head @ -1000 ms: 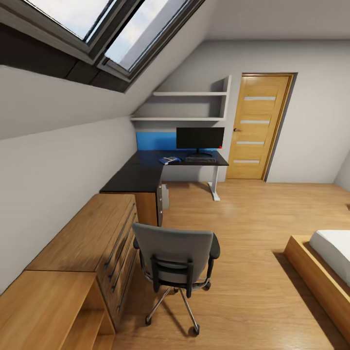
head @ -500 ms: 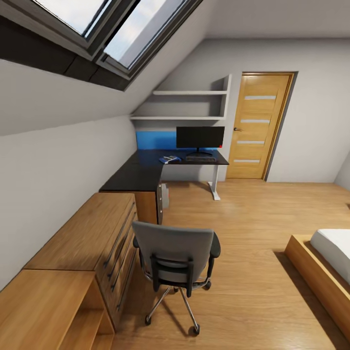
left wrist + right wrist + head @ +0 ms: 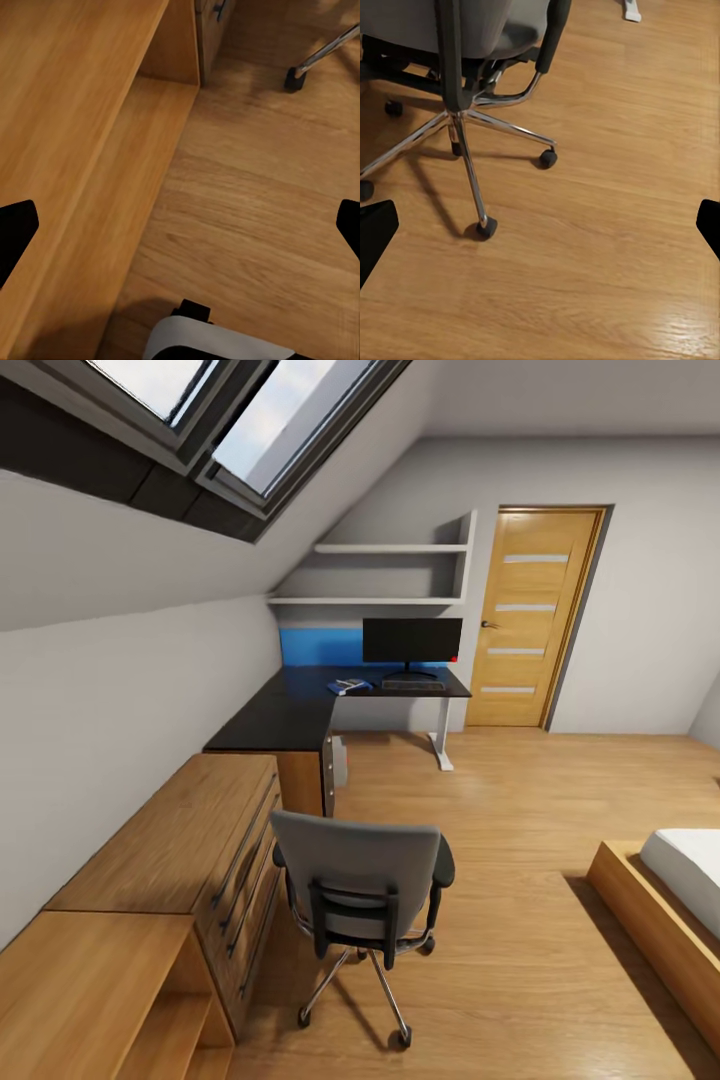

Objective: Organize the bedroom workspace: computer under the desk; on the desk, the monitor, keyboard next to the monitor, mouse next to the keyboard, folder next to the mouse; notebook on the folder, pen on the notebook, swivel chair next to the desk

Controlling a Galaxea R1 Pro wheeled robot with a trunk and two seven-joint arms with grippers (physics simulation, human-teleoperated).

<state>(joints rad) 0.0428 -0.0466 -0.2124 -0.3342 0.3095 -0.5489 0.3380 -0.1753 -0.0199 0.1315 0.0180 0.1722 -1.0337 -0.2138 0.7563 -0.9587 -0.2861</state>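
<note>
Swivel chair [image 3: 360,890] mid-floor, back toward camera, beside wooden chest of drawers [image 3: 190,850], well apart from desk [image 3: 300,710]. Monitor [image 3: 412,642] on desk, keyboard [image 3: 412,686] in front of base, folder [image 3: 349,686] just beside it.

Left gripper [image 3: 180,232], right gripper [image 3: 540,225]: fingers wide apart, holding nothing, over floor.

Risk: pushing chair off-centre, casters [image 3: 486,226] swing it into chest.

Hard to tell: mouse, pen, notebook too small; computer mostly hidden under desk.
</note>
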